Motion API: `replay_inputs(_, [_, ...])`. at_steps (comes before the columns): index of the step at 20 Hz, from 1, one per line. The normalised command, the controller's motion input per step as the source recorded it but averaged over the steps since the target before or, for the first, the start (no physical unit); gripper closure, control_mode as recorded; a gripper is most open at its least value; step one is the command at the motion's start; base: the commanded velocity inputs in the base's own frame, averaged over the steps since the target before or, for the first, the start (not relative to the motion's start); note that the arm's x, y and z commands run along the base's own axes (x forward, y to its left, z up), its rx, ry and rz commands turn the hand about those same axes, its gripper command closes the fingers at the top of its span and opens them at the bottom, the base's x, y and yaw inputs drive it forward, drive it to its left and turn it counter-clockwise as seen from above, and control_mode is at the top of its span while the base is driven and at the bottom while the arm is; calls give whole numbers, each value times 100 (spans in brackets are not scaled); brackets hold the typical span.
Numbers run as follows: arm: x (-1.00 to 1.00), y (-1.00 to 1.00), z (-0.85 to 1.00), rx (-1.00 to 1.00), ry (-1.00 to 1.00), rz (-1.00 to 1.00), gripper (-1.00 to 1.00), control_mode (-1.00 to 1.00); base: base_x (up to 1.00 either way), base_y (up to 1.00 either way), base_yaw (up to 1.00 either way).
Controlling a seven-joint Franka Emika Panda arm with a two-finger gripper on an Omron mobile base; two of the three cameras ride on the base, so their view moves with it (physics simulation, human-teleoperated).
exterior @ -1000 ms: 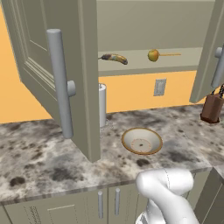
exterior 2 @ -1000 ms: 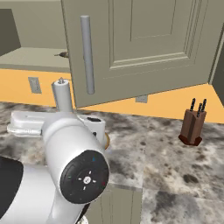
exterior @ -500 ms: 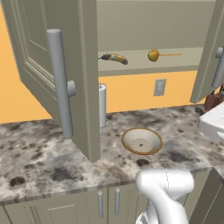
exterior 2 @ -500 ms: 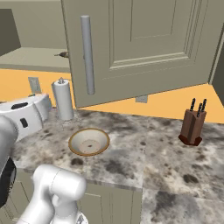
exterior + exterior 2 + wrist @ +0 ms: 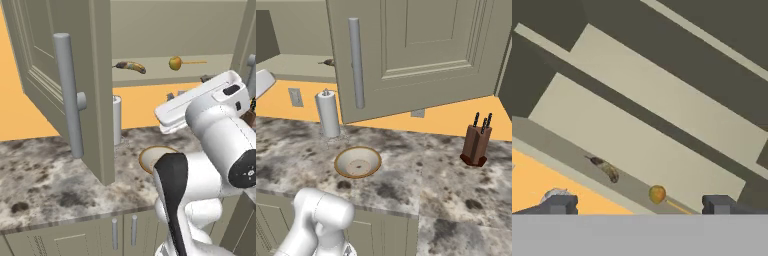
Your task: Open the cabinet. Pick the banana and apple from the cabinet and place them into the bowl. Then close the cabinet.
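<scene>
1. Since the cabinet [image 5: 95, 90] is open, you're on picking: banana [image 5: 131, 66] and apple [image 5: 174, 63] sit on its shelf.
2. Claw [image 5: 637, 204] is spread wide, empty.
3. Reach in next; bowl [image 5: 358, 162] waits on the bench [image 5: 446, 185].

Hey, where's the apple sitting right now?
The apple sits on the bottom shelf of the open cabinet, to the right of the banana in the left base view, above the bowl on the counter.
</scene>
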Motion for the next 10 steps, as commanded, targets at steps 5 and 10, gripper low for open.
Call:
replay_inputs(5, [100,-6,-4,-1,0,-48,-100,-100,0,0,0])
replay_inputs(10, [93,-46,0,3,5,-48,-100,-100,0,0,0])
